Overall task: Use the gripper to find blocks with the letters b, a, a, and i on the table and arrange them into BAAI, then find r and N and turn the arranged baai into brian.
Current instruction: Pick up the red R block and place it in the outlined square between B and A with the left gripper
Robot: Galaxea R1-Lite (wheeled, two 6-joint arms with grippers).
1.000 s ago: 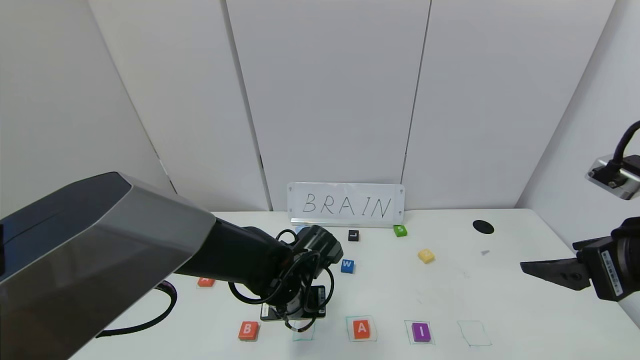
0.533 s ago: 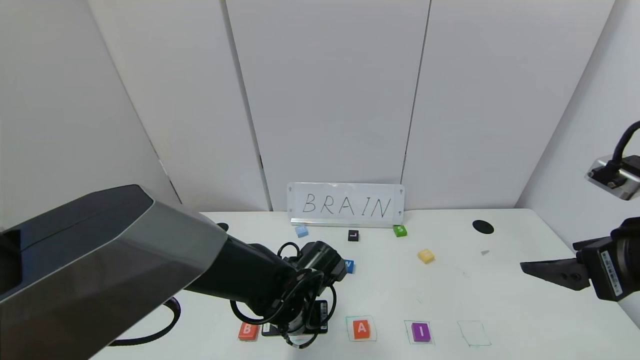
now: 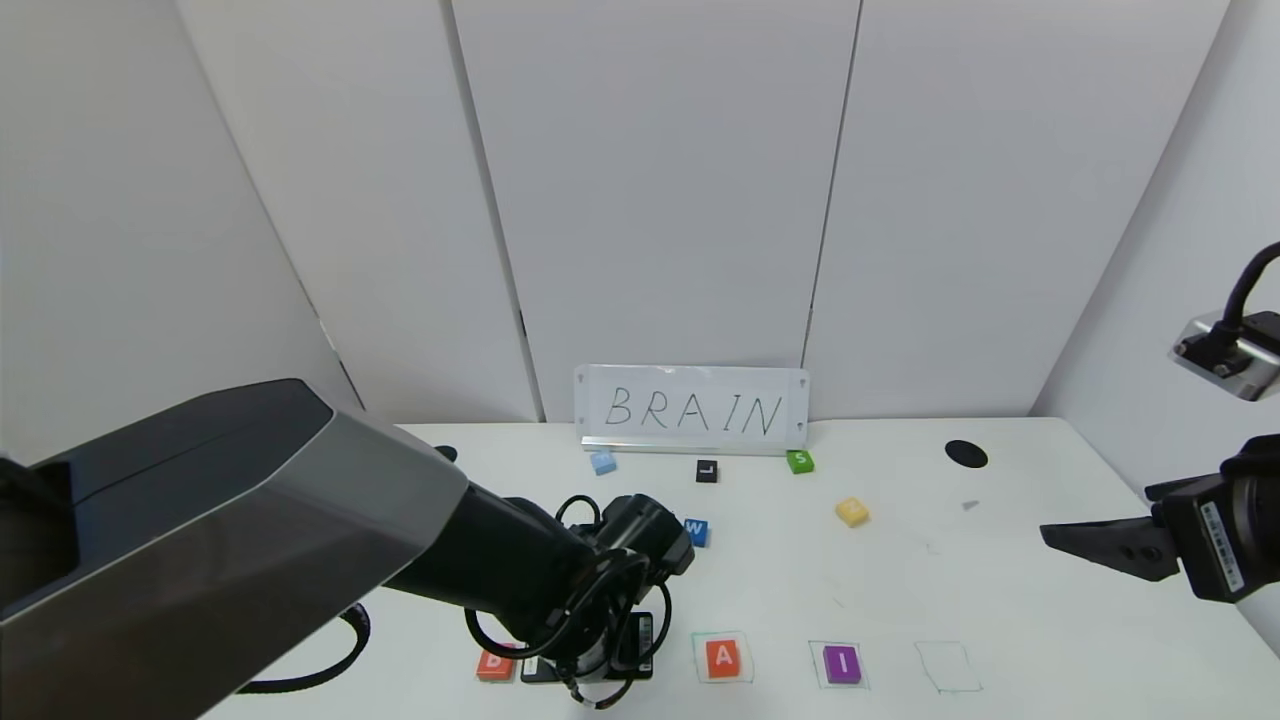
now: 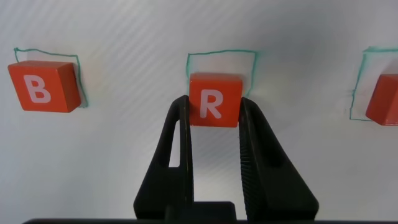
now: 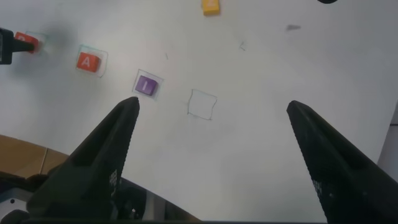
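My left gripper (image 4: 215,104) is shut on the orange-red R block (image 4: 214,92) and holds it low over a green drawn square on the table (image 3: 900,580), between the B block (image 4: 42,86) and an A block (image 4: 385,99). In the head view the left arm hides this gripper (image 3: 590,668) and the R; B (image 3: 493,664) shows partly, with A (image 3: 722,657) and purple I (image 3: 842,664) to its right. The second A is hidden. The yellow N block (image 3: 852,512) lies further back. My right gripper (image 5: 212,106) is open and empty, high above the table's right side.
An empty drawn square (image 3: 948,667) lies right of I. A blue W block (image 3: 697,531), black L (image 3: 707,470), green S (image 3: 800,461) and a light blue block (image 3: 602,462) lie before the BRAIN sign (image 3: 692,410). A black hole (image 3: 966,454) is at the back right.
My left arm has moved toward the front edge and lower with the R block, onto the square between B and A. It now partly covers B. The right arm has not moved.
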